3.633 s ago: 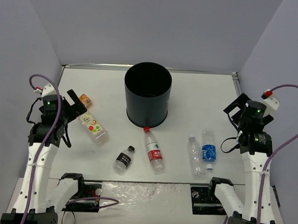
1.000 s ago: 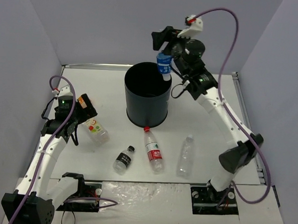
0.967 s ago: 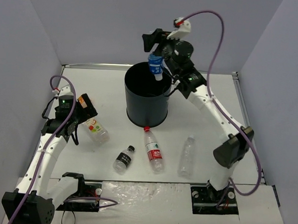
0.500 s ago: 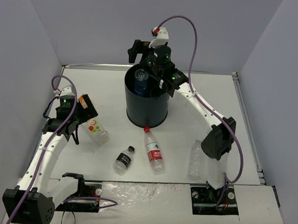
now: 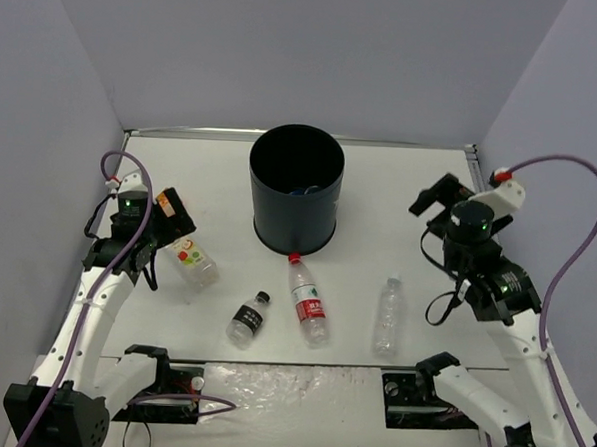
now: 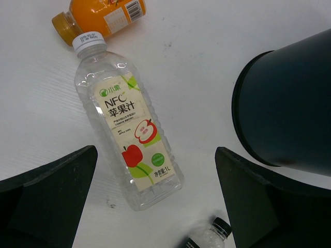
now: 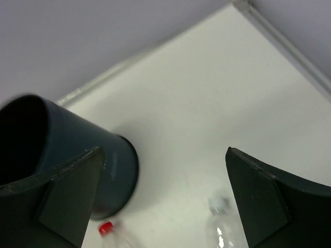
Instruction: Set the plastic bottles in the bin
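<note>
The black bin (image 5: 295, 193) stands at mid-table, and a bit of the blue-label bottle (image 5: 302, 192) shows inside it. In front lie the red-capped bottle (image 5: 306, 302), the black-capped bottle (image 5: 248, 317) and the plain clear bottle (image 5: 388, 315). My left gripper (image 5: 171, 215) hangs open above the fruit-label bottle (image 6: 129, 139), its fingers either side and holding nothing. A small orange bottle (image 6: 98, 15) lies just beyond it. My right gripper (image 5: 432, 193) is open and empty, off to the right of the bin (image 7: 62, 155), with the plain bottle (image 7: 222, 222) below it.
Grey walls close in the table on three sides, with a raised metal rim (image 5: 193, 131) along the back edge. The arm bases and their cables (image 5: 169, 392) sit at the near edge.
My right gripper opened over the bin and the blue-label bottle dropped in. That arm then swung back to the right side. The left arm moved a little lower and sideways.
</note>
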Motion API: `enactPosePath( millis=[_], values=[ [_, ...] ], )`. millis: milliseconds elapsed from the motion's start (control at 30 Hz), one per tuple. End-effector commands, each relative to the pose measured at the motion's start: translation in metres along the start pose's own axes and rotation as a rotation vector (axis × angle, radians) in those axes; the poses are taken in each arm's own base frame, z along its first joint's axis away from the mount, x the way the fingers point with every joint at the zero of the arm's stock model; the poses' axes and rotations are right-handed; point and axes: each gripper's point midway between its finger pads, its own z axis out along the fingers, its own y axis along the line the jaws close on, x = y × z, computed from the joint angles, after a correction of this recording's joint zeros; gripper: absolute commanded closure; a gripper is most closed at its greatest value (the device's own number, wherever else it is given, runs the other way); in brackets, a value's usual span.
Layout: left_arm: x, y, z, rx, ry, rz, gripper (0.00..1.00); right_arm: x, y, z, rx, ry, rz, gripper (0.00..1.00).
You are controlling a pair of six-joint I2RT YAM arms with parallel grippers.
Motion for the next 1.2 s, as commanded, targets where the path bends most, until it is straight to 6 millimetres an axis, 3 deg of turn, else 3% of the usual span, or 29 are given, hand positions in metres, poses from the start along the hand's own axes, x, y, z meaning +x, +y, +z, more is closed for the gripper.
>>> enactPosePath(
  millis=[0, 100, 167, 267, 433, 533, 600, 667, 733, 833, 933, 1000, 1033, 1100, 1167],
  values=[
    [-0.021, -0.009, -0.010, 0.027, -0.076, 0.004, 0.03, 0.106, -0.045, 0.005, 0.124, 0.298, -0.049, 0.00],
    [-0.020, -0.008, -0.009, 0.022, -0.077, 0.003, 0.03, 0.179, -0.062, 0.005, 0.146, 0.513, -0.070, 0.00],
    [-0.021, -0.007, -0.009, 0.018, -0.078, 0.001, 0.03, 0.212, -0.065, 0.004, 0.123, 0.613, -0.090, 0.01],
    [-0.020, -0.008, -0.005, 0.019, -0.072, 0.001, 0.03, 0.253, -0.054, 0.000, -0.006, 0.726, -0.066, 0.01],
    [-0.017, -0.008, -0.001, 0.011, -0.051, 0.006, 0.03, 0.293, -0.034, -0.007, -0.178, 0.784, -0.023, 0.01],
    [-0.017, -0.008, 0.000, 0.010, -0.049, 0.007, 0.03, 0.310, -0.052, -0.006, -0.088, 0.782, -0.060, 0.03],
    [-0.017, -0.008, -0.001, 0.013, -0.052, 0.006, 0.03, 0.320, -0.060, -0.006, -0.042, 0.792, -0.085, 0.15],
    [-0.018, -0.009, -0.003, 0.016, -0.056, 0.006, 0.03, 0.321, -0.060, -0.004, -0.023, 0.776, -0.108, 0.40],
    [-0.018, -0.009, -0.005, 0.022, -0.062, 0.005, 0.03, 0.308, -0.046, 0.001, -0.048, 0.724, -0.125, 0.65],
    [-0.019, -0.010, -0.007, 0.028, -0.067, 0.004, 0.03, 0.266, -0.011, 0.010, -0.128, 0.625, -0.135, 0.68],
    [-0.019, -0.010, -0.008, 0.034, -0.070, 0.003, 0.03, 0.180, 0.052, 0.010, -0.278, 0.454, -0.129, 0.68],
    [-0.019, -0.011, -0.008, 0.040, -0.070, 0.003, 0.03, 0.109, 0.094, -0.001, -0.391, 0.313, -0.111, 0.67],
    [-0.019, -0.011, -0.008, 0.041, -0.070, 0.003, 0.03, 0.083, 0.110, -0.006, -0.430, 0.263, -0.100, 0.67],
    [-0.018, -0.012, -0.007, 0.045, -0.065, 0.002, 0.03, 0.045, 0.133, -0.013, -0.488, 0.186, -0.089, 0.66],
    [-0.017, -0.014, -0.006, 0.055, -0.059, 0.004, 0.03, 0.006, 0.168, -0.018, -0.581, 0.102, -0.103, 0.66]
  ],
)
